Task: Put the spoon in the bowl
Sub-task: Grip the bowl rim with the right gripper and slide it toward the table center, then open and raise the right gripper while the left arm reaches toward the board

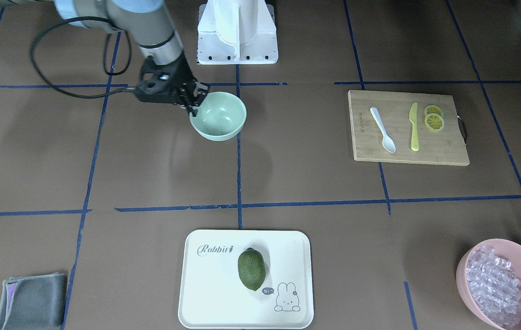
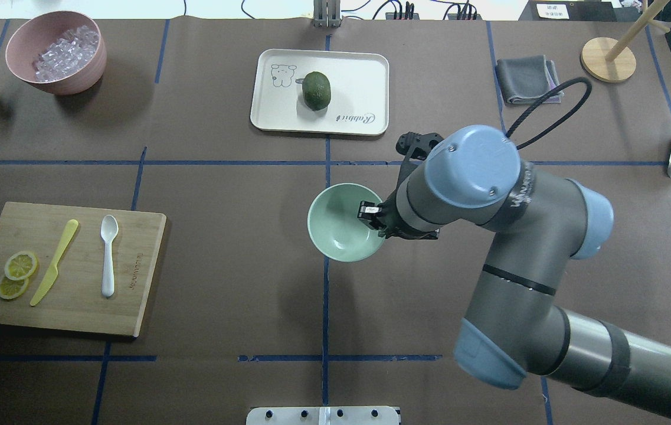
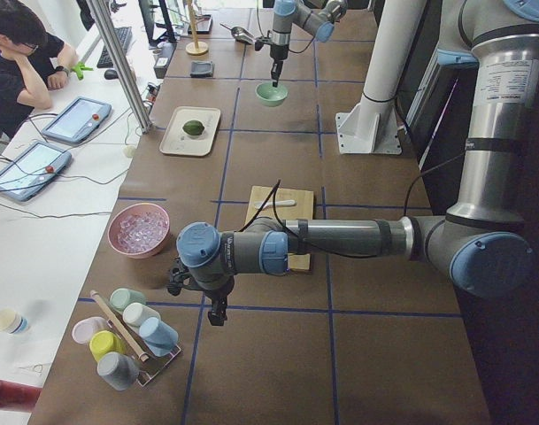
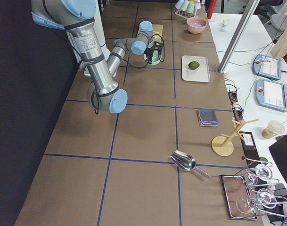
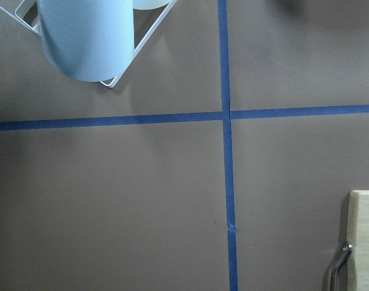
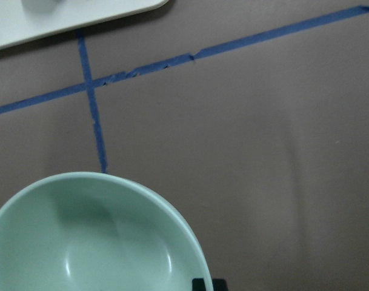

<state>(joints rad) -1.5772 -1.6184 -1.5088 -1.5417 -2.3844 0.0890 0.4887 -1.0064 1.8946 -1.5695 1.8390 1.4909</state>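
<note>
We saw R fingers [image 1: 194, 106] pinched on bowl [image 1: 221, 120] rim; L fingers [image 3: 217, 316]: empty, couldn't tell whether open or closed; spoon [image 1: 383, 129] lay on board [image 1: 443, 151].

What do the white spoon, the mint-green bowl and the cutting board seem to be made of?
The spoon looks like plastic: white, smooth, thin, one piece. The bowl is probably plastic or melamine: soft highlights inside suggest a satin gloss. The cutting board seems wood or bamboo: tan, straight grain, matte.
</note>
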